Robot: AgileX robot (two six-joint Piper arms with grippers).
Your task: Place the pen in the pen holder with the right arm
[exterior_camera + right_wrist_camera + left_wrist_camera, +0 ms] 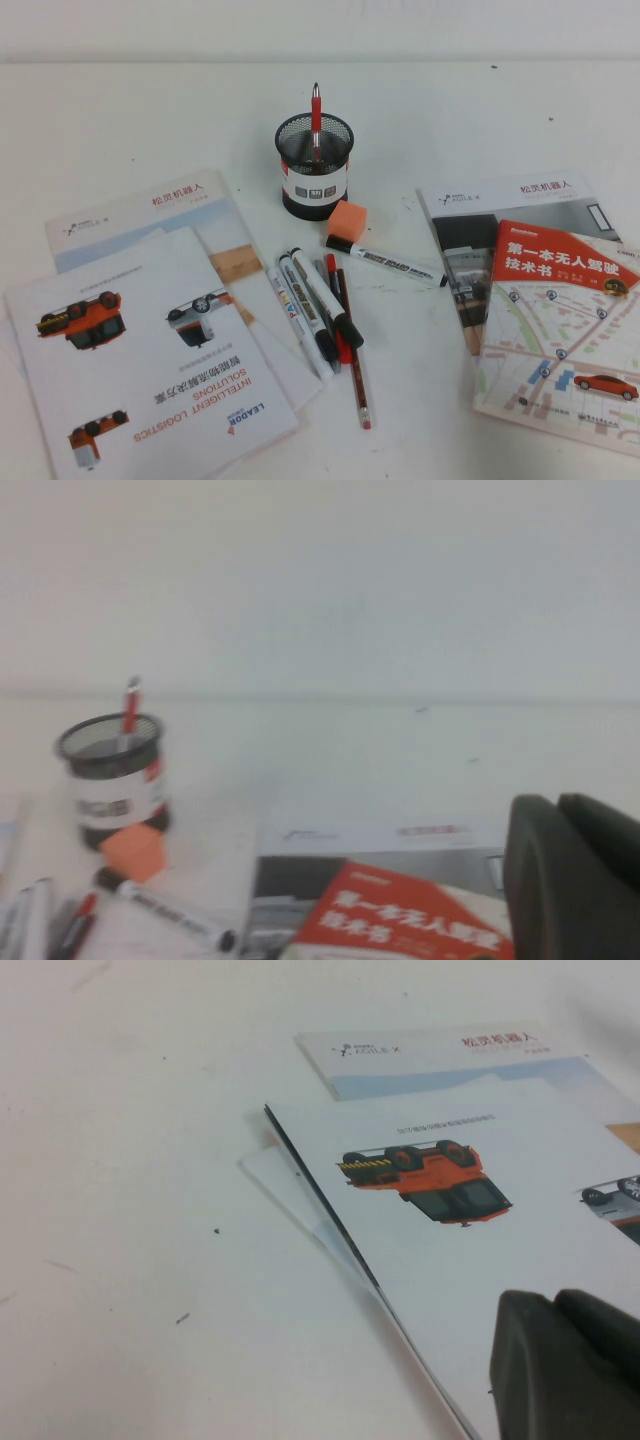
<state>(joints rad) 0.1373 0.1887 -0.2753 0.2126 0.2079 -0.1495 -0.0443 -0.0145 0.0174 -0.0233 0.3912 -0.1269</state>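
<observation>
The red pen stands upright inside the black wire-mesh pen holder at the back middle of the table, its red top sticking out above the rim. Both also show in the right wrist view: the pen in the holder. Neither arm shows in the high view. My right gripper is shut and empty, held up in front of the red booklet well away from the holder. My left gripper is shut and empty in front of the white brochures.
An orange sponge block lies against the holder's front. Several white markers with black caps and a long dark-red pencil lie in front of it. Brochures cover the left, booklets the right.
</observation>
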